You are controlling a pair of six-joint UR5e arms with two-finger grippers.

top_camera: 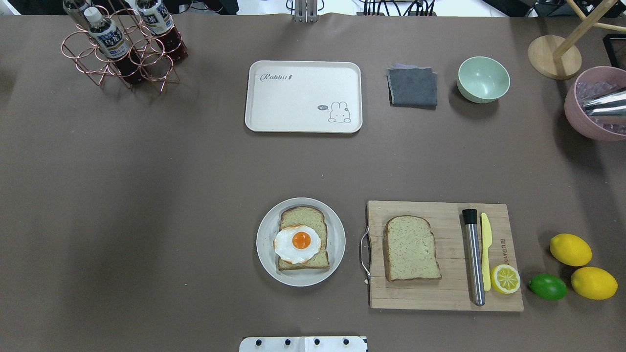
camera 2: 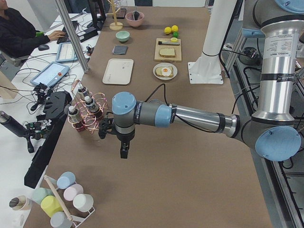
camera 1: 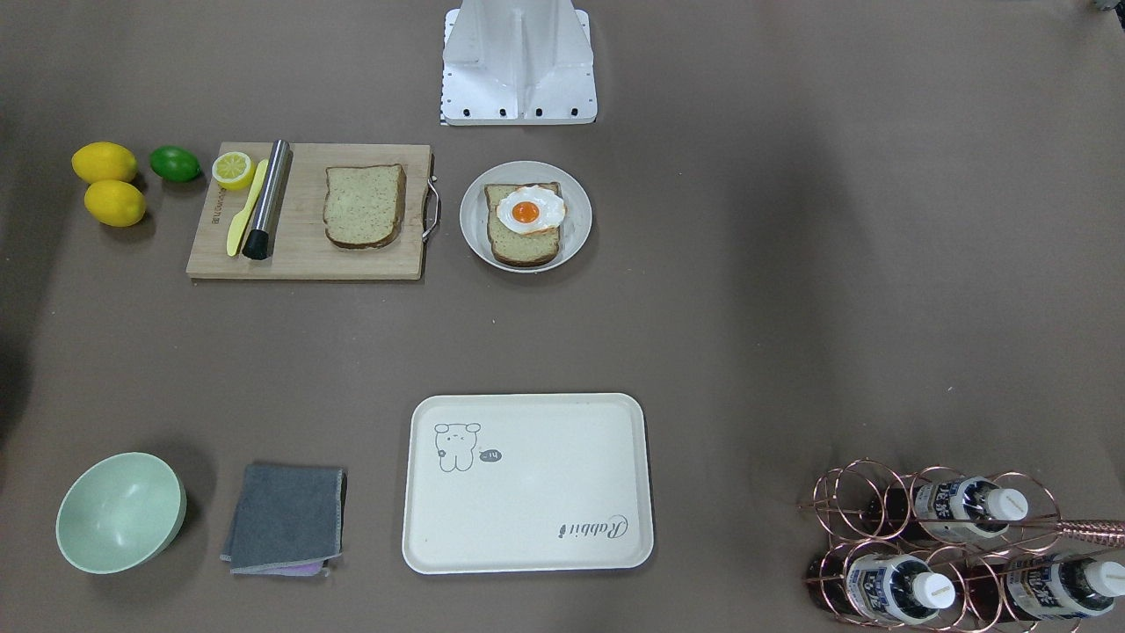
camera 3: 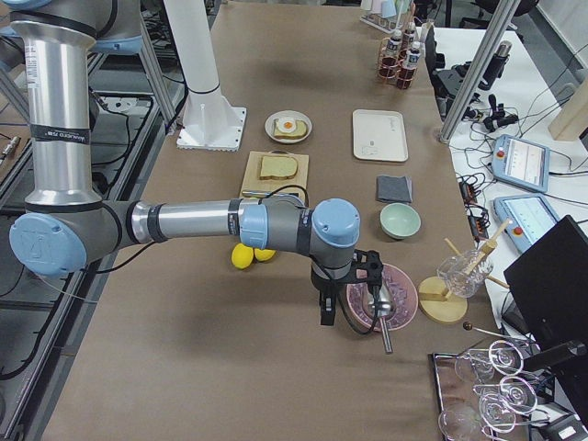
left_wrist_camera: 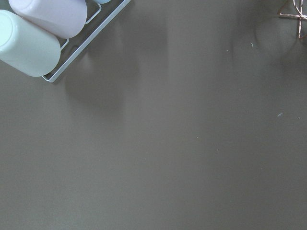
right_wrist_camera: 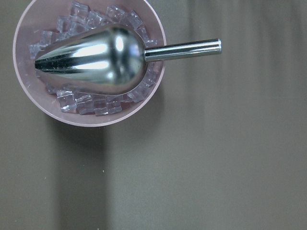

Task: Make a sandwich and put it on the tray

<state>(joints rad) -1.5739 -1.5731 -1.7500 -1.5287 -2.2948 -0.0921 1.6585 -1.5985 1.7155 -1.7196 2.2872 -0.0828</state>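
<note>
Side views: only these are showing the arms; the left fingers point(camera 2: 124, 152) are hanging over bare desk point(top_camera: 146, 195) near the bottle rack point(camera 2: 88, 111); the right fingers point(camera 3: 323, 312) are hovering beside the pink ice bowl point(camera 3: 381, 303); apart or together, I cannot tell.
Overhead view: one bread slice point(top_camera: 304, 261) carrying the egg point(top_camera: 297, 243) is lying on the grey plate point(top_camera: 264, 244); the second slice point(top_camera: 412, 248) is lying on the cutting board point(top_camera: 440, 293) to its right; the tray point(top_camera: 293, 107) is sitting far across.
Sandwich to fingers: both slices are lying well apart from either pair.
</note>
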